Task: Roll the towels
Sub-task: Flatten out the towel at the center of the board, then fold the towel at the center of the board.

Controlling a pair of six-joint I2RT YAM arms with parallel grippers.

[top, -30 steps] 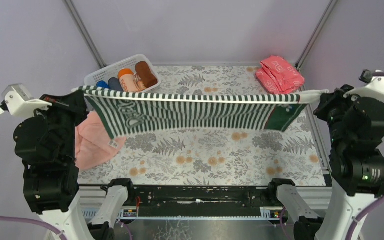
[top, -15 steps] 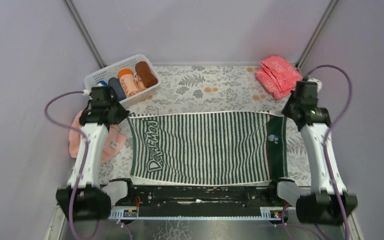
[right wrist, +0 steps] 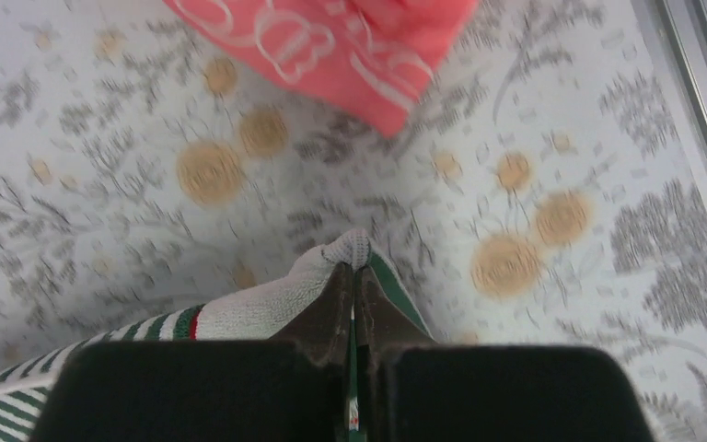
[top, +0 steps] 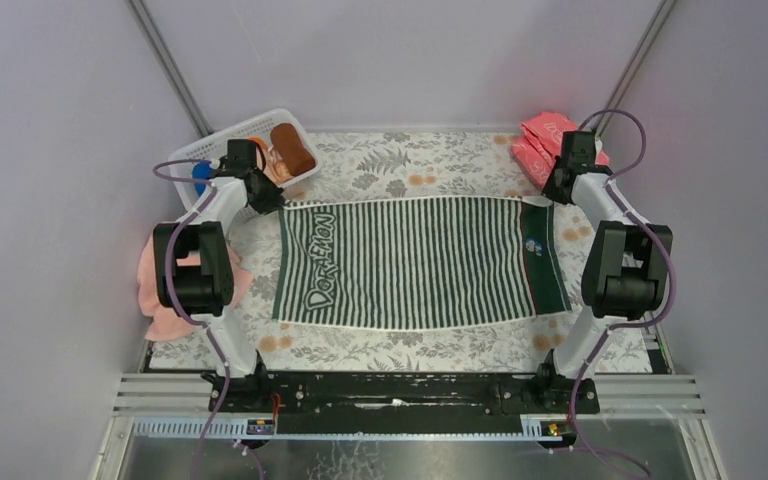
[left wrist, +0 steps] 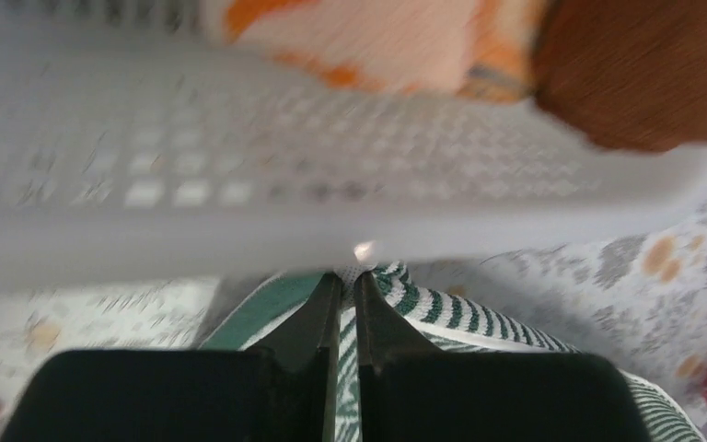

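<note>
The striped towel (top: 415, 262), dark green and white with white lettering, lies spread flat across the middle of the table. My left gripper (top: 272, 203) is shut on its far left corner (left wrist: 396, 285), right against the white basket (top: 198, 155). My right gripper (top: 550, 196) is shut on its far right corner (right wrist: 350, 249). A pale pink towel (top: 165, 290) lies crumpled at the left edge, partly behind the left arm. A rust-brown rolled towel (top: 292, 148) lies in the basket and also shows in the left wrist view (left wrist: 635, 74).
The basket at the back left also holds an orange-and-peach roll (left wrist: 359, 32) and a blue item (top: 198, 185). Folded red-pink cloths (top: 540, 140) lie at the back right, just beyond the right gripper; they also show in the right wrist view (right wrist: 331, 46). The tablecloth has a fern pattern.
Both arms have reached away from the bases and lowered, carrying the striped towel from hanging stretched in the air to lying flat, then dragging it toward the table's far side.
</note>
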